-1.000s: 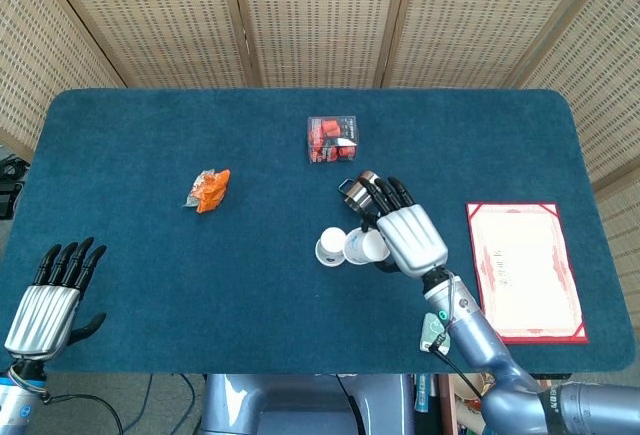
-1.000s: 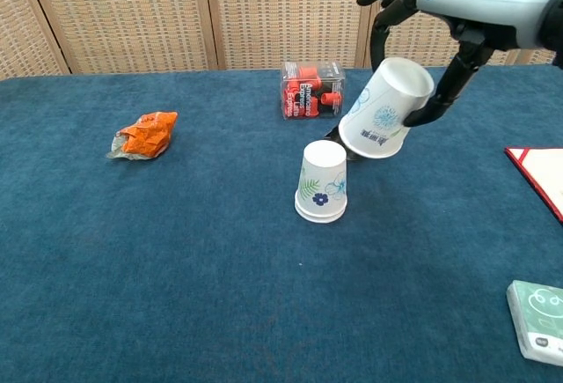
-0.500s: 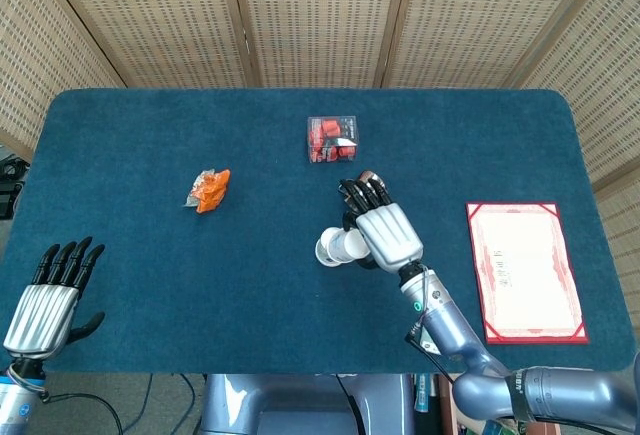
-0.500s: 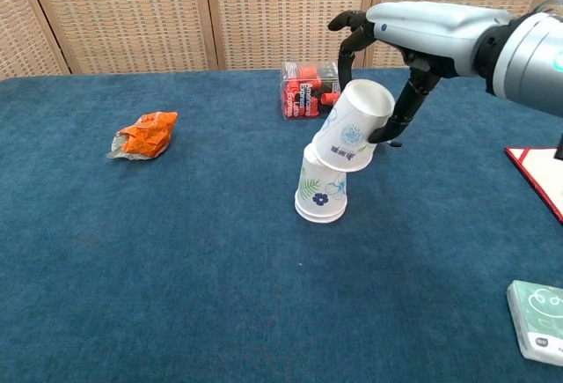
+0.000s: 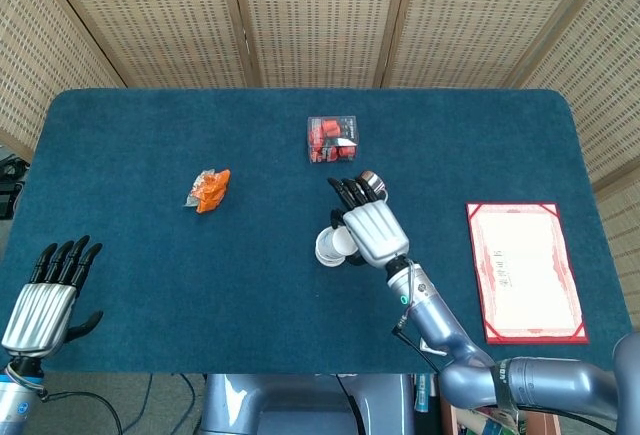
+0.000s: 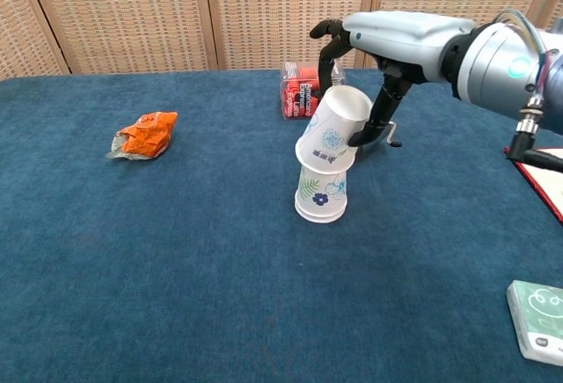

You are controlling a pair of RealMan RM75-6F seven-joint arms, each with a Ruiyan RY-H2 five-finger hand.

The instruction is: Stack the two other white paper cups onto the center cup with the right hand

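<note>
An upside-down white paper cup with a blue flower print (image 6: pixel 321 195) stands in the middle of the blue table; in the head view this centre cup (image 5: pixel 326 248) peeks out left of my hand. My right hand (image 6: pixel 380 44) (image 5: pixel 368 228) holds another flowered cup (image 6: pixel 332 128), tilted, its open mouth down over the top of the standing cup. The fingers wrap the cup's far side. My left hand (image 5: pixel 50 295) hovers open at the table's near left corner, holding nothing. I see three cups: the standing one is two, nested.
A clear box of red items (image 6: pixel 310 89) stands behind the cups. A crumpled orange wrapper (image 6: pixel 145 133) lies at the left. A red-edged certificate (image 5: pixel 524 269) lies at the right, and a green packet (image 6: pixel 538 320) near the front right edge.
My right hand has carried the tilted cup leftward and down, from beside the standing cup to over its top. The left hand stayed put.
</note>
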